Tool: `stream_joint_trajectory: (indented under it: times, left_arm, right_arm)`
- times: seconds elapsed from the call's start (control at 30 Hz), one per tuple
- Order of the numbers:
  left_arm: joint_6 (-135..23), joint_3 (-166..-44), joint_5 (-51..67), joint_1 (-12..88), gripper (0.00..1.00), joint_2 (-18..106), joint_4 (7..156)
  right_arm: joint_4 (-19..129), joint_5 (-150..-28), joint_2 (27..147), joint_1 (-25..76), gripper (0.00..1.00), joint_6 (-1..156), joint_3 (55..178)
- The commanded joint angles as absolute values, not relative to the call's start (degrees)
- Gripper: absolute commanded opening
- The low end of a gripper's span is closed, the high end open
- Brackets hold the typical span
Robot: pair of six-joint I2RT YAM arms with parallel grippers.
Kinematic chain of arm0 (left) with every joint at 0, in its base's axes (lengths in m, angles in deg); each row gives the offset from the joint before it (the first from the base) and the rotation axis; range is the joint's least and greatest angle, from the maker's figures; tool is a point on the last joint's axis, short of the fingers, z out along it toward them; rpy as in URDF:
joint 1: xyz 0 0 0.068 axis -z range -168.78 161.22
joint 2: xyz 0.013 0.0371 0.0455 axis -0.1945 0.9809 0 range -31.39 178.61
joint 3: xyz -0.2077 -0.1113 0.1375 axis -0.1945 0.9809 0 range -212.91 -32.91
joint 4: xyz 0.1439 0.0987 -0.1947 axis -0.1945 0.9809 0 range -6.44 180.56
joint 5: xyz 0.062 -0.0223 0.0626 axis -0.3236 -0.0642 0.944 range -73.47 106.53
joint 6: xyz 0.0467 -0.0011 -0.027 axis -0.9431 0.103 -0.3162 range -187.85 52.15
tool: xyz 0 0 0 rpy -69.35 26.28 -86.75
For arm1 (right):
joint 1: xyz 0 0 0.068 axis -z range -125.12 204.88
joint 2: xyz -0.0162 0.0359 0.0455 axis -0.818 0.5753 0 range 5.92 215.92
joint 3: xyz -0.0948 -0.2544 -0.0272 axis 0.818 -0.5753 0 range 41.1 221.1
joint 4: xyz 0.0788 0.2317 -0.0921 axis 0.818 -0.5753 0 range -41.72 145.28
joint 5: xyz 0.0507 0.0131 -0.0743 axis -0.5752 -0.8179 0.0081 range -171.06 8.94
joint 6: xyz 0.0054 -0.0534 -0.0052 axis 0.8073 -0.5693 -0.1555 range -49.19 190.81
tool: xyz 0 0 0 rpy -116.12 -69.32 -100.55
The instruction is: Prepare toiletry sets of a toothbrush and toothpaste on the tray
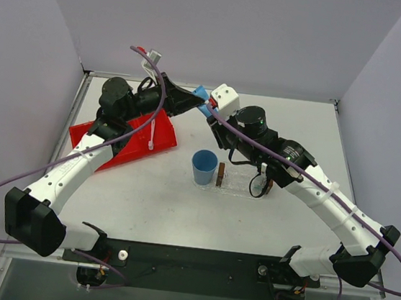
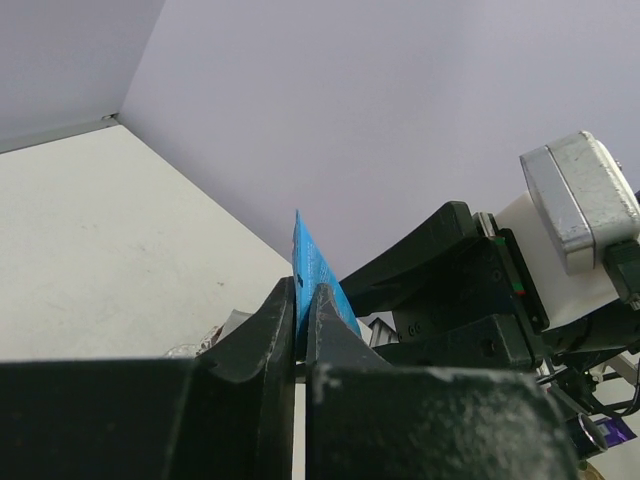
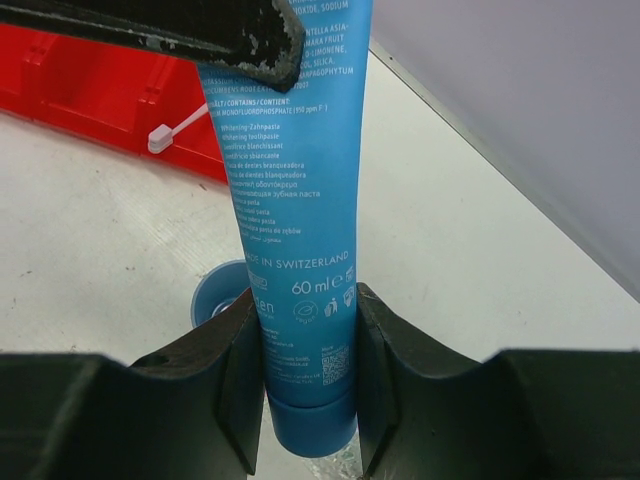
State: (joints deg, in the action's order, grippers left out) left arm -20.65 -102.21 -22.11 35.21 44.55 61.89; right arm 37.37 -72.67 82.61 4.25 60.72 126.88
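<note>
**Blue tube held at both ends**

My left hand [image 2: 300, 335] is clenched on the flat end of the tube [image 3: 300, 170]. My right hand [image 3: 308, 320] grasps the same tube just above its cap, up off the table [image 1: 179, 205]. Below my right hand: cup [image 1: 204, 166], with the tray [image 1: 241, 186] beside it. The toothbrush [image 1: 151, 133] lies in the bin [image 1: 89, 137], below my left hand.

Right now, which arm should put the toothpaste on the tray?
Probably the right. The right gripper grips the toothpaste near its cap, and the tray lies just below that arm. The left gripper pinches the flat end from the red bin side, farther off.
</note>
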Motion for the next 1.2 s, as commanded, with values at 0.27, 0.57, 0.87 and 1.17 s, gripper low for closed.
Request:
stream_joint_trajectory:
  times: [0.27,0.57,0.87,1.17]
  left_arm:
    - [-23.5,-104.3,-23.2,35.8,0.0,43.4,61.0]
    - [-29.2,-105.2,-22.9,36.3,0.0,43.1,64.0]
    - [-34.3,-103.3,-20.5,39.0,0.0,44.2,63.2]
    - [-41.9,-103.5,-19.0,44.3,0.0,48.4,62.9]
  right_arm:
    - [39.1,-74.0,82.5,4.8,0.22,61.1,128.1]
    - [39.0,-74.6,80.5,6.0,0.58,60.3,126.6]
    - [38.8,-78.1,75.0,10.0,0.64,58.2,123.3]
    - [38.1,-85.2,66.2,21.1,0.67,58.2,118.2]
